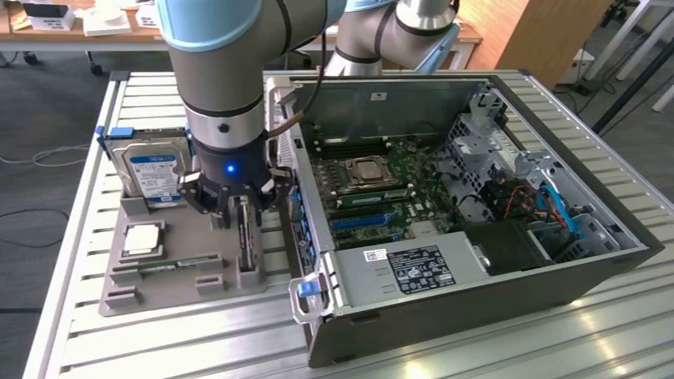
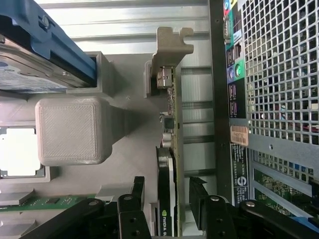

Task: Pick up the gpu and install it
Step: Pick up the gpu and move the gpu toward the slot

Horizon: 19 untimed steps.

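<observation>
Room and furniture, exterior view.
A ribbed aluminium table (image 1: 158, 347) is seen on a grey floor (image 1: 43, 103); bright light is reflected from its slats at the near corner on the exterior view's right. A wooden desk (image 1: 95, 37) carrying white boxes (image 1: 110, 21) is recorded at the back left, a wooden panel (image 1: 532, 31) at the back right. Loose cables (image 1: 47, 155) are laid on the floor at the left.
</observation>
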Motion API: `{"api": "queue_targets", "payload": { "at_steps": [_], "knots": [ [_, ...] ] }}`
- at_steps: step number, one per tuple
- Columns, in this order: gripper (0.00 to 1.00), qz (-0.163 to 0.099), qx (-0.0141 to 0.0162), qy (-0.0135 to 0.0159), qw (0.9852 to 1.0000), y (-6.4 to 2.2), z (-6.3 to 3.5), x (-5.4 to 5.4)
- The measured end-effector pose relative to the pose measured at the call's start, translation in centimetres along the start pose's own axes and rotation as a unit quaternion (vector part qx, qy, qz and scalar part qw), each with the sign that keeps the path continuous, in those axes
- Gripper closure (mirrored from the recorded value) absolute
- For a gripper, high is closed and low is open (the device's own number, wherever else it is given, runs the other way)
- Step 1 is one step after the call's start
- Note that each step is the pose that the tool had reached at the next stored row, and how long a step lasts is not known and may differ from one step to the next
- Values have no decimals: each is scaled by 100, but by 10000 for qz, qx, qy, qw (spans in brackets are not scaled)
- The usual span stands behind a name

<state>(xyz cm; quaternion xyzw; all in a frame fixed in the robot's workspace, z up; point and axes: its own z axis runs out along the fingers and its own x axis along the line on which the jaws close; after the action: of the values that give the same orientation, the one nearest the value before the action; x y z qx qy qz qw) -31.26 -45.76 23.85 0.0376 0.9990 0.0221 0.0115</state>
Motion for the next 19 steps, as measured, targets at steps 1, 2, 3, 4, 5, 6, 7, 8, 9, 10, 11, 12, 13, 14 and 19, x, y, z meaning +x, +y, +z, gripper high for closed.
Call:
{"api": "queue_targets", "payload": {
  "at_steps": [1,2,3,4,5,6,7,8,9,10,11,12,13,14,19],
  "knots": [
    [51,0,0,0,10000,-1,10,0],
    [51,0,1,1,10000,-1,16,1],
    [51,0,1,1,10000,-1,19,1],
    [51,0,2,2,10000,-1,19,1],
    [51,0,2,2,10000,-1,19,1],
    [51,0,1,1,10000,-1,21,1],
    [51,0,1,1,10000,-1,22,1],
    [51,0,1,1,10000,-1,22,0],
    [51,0,1,1,10000,-1,22,1],
    [51,0,1,1,10000,-1,23,1],
    [51,0,1,1,10000,-1,23,1],
    [51,0,1,1,10000,-1,24,1],
    [51,0,1,1,10000,-1,24,1],
    [53,0,1,1,10000,-1,25,1],
    [60,0,1,1,10000,-1,27,1]
  ]
}}
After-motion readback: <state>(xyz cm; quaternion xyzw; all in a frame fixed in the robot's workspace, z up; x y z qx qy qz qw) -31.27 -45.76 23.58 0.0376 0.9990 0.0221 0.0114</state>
